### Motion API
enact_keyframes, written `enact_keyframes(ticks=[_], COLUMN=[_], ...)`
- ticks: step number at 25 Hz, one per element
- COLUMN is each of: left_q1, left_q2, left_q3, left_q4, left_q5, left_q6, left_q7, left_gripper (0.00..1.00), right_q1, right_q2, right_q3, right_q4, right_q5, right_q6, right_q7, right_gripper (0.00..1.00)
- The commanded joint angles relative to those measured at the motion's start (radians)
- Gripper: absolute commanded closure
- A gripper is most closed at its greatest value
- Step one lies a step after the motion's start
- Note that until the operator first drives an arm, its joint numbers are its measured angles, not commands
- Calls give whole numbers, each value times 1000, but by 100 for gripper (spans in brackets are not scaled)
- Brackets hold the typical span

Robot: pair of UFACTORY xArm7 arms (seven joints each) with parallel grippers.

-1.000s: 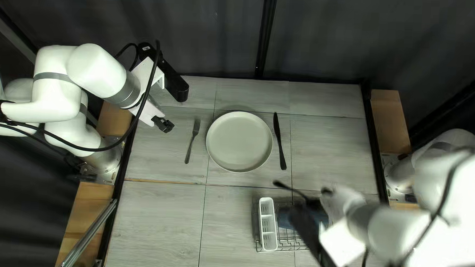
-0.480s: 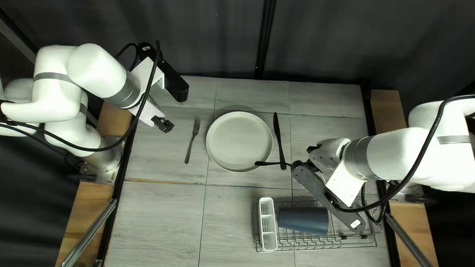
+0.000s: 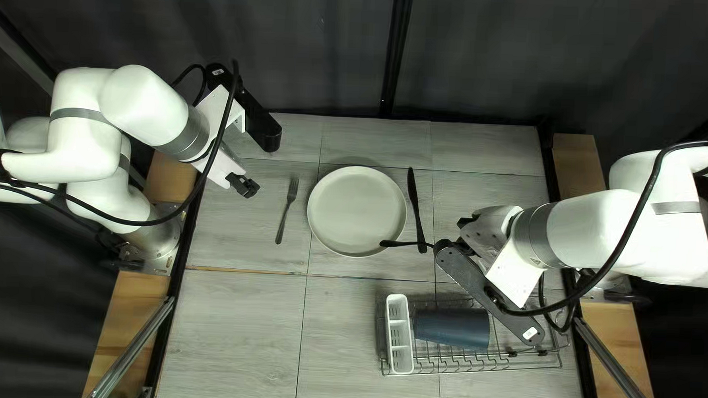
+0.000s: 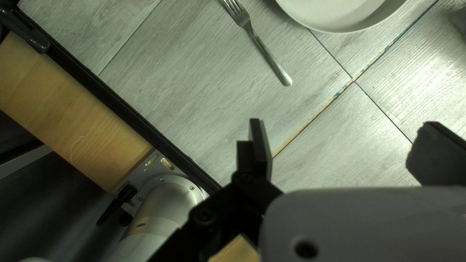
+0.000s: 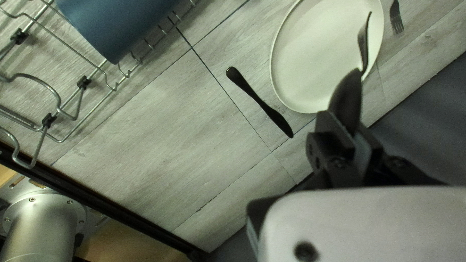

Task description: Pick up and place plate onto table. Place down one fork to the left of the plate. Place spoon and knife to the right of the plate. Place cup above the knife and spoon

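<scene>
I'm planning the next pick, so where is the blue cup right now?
In the top left view, the blue cup is toward the lower right, in the wire dish rack, just right of the white divided holder.

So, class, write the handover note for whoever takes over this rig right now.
Left hand: open, empty.
Right hand: shut on the spoon.
Done: plate on the table, fork to its left, knife to its right.
Cup: in the wire rack.
To do: lay the spoon right of the plate, then place the cup above knife and spoon.
</scene>
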Motion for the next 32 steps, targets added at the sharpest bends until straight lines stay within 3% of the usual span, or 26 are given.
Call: enact_keyframes(ticks=[1, 6, 13, 19, 23, 29, 32], left_q1=[0, 0, 0, 0, 0, 2, -10], left_q2=[0, 0, 0, 0, 0, -1, 62], left_q3=[0, 0, 0, 0, 0, 7, -21], left_q4=[0, 0, 0, 0, 0, 1, 36], left_q5=[0, 0, 0, 0, 0, 1, 26], left_q6=[0, 0, 0, 0, 0, -28, -149], left_q7=[0, 0, 0, 0, 0, 5, 34], left_gripper=[0, 0, 0, 0, 0, 0, 0], right_q1=[0, 0, 77, 132, 152, 153, 153], right_q2=[0, 0, -77, -109, -114, -114, -114], right_q3=[0, 0, -260, -339, -414, -418, -418], right_q4=[0, 0, -119, -144, -201, -205, -205], right_q5=[0, 0, 58, 79, 98, 100, 100], right_q6=[0, 0, -91, -81, -136, -141, -141], right_q7=[0, 0, -360, -517, -647, -653, -653], right_gripper=[100, 100, 100, 100, 100, 100, 100])
